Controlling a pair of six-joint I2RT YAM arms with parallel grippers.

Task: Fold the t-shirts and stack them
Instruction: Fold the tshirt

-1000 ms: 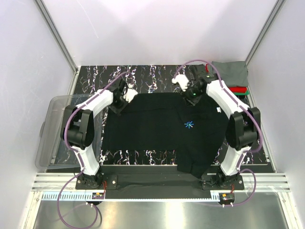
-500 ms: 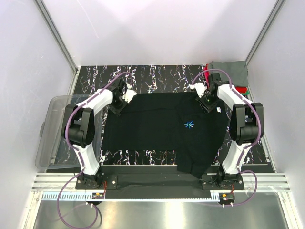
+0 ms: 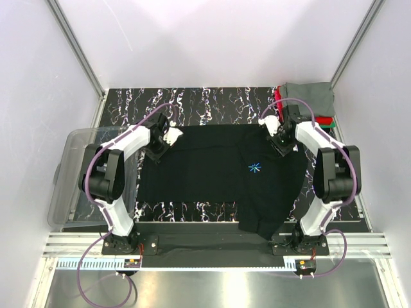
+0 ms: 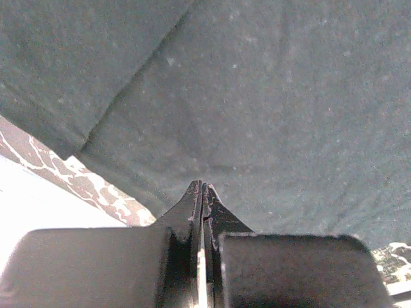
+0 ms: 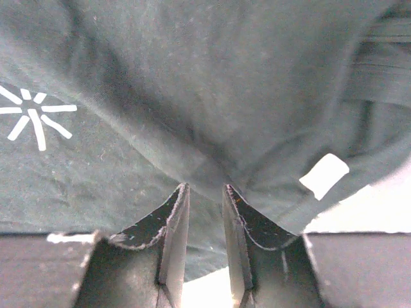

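Bin of clear plastic lies just left of black t-shirt.

Mostly hidden under grey shirt: red shirt, green shirt (edges only).

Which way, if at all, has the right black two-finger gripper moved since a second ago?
Yes. The right gripper moved rightward across the black t-shirt, nearer the folded grey shirt.
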